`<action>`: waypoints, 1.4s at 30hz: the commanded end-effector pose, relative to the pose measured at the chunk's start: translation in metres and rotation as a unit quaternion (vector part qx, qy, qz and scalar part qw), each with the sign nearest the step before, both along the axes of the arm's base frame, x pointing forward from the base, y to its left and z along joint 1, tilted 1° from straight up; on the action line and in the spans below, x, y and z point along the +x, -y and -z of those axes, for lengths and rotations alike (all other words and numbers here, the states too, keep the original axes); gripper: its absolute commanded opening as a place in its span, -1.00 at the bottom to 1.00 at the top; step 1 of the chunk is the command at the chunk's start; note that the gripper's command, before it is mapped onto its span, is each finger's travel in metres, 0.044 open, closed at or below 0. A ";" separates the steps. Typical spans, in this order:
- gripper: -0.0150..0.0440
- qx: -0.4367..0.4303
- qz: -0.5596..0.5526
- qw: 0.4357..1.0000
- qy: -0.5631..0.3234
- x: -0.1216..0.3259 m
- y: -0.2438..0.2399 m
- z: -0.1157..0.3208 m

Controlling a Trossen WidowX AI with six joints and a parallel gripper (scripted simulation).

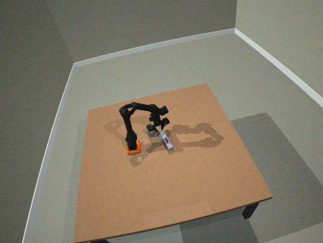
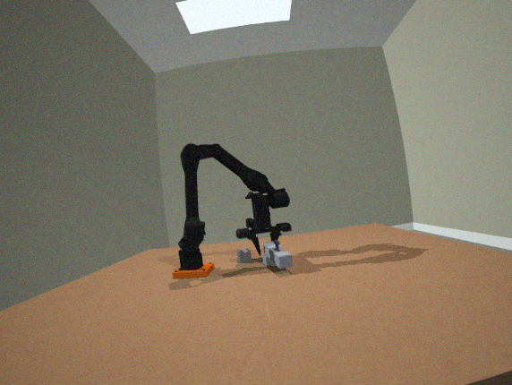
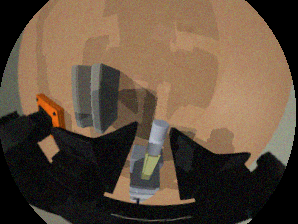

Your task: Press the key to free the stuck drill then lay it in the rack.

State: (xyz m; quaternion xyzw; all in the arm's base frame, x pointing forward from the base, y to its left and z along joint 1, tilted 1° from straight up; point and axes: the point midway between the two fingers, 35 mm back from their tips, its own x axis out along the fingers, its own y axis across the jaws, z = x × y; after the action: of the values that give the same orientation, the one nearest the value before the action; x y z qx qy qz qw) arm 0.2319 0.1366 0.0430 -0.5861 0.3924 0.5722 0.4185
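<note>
The drill shows in the wrist view as a pale grey cylinder with a yellow part, at the end of a grey holder. My gripper is partly open and points down over that end. Its fingers stand on both sides of the drill, the right one nearer, with a gap on the left. A small dark piece, perhaps the key, sits on top of the holder. The grey slotted block, apparently the rack, stands apart, left of the drill in the wrist view.
The arm's orange base stands on the brown table, on the rack's side of the holder. Shadows of the arm fall across the table around the holder.
</note>
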 end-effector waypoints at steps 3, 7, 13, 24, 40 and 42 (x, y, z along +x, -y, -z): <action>-0.33 0.000 0.000 1.000 0.000 0.000 0.000 0.000; -0.49 0.000 0.000 1.000 0.000 0.000 0.000 0.000; -0.49 -0.002 -0.001 1.000 0.001 0.000 0.000 -0.002; -0.49 -0.002 -0.001 1.000 0.001 0.000 0.000 -0.003; -0.49 -0.002 -0.001 1.000 0.001 0.000 0.000 -0.004; -0.49 -0.002 -0.001 1.000 0.001 0.000 0.000 -0.004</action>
State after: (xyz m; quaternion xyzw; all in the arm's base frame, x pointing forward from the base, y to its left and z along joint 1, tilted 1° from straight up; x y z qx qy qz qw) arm 0.2312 0.1368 0.0453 -0.5862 0.3926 0.5733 0.4166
